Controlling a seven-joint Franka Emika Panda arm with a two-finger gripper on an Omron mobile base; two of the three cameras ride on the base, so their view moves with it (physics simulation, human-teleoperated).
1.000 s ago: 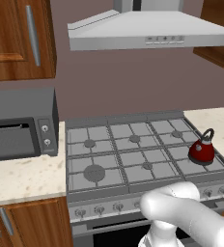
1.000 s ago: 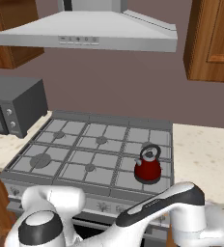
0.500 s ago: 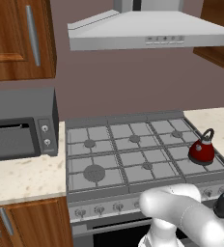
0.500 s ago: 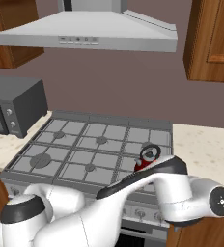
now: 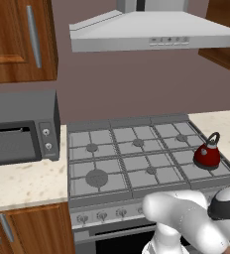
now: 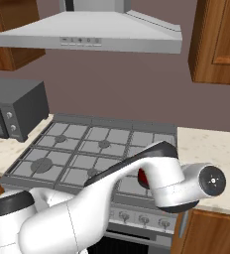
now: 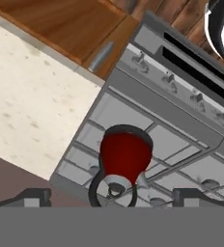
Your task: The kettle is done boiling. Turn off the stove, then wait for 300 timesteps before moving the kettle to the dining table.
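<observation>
1. Kettle (image 5: pixel 206 155) sits upright on the stove (image 5: pixel 137 163), on the front right burner near the right edge of the grates, handle arched over the top.
2. From the hand view the kettle (image 7: pixel 125 155) lies just ahead of the camera, centred between the two dark finger tips at the bottom corners. Gripper (image 7: pixel 112 197) spread wide, holding nothing, apart from the kettle.
3. Knob row (image 7: pixel 181 87) along the stove front is visible in the hand view; too small to tell which way any knob is set. No flame can be made out under the kettle.
4. In the right base view the arm's forearm crosses in front of the kettle (image 6: pixel 143 175), only a red sliver showing.
5. Judgement: hand points at the kettle from in front rather than at the knobs, so this looks like the line-up for the pick, or a hold during the wait. Which of the two I cannot tell.
6. Next move calls for: come down over the handle, jaws straddling the arch, close on it, lift straight off the grate without tipping, then carry to the dining table.
</observation>
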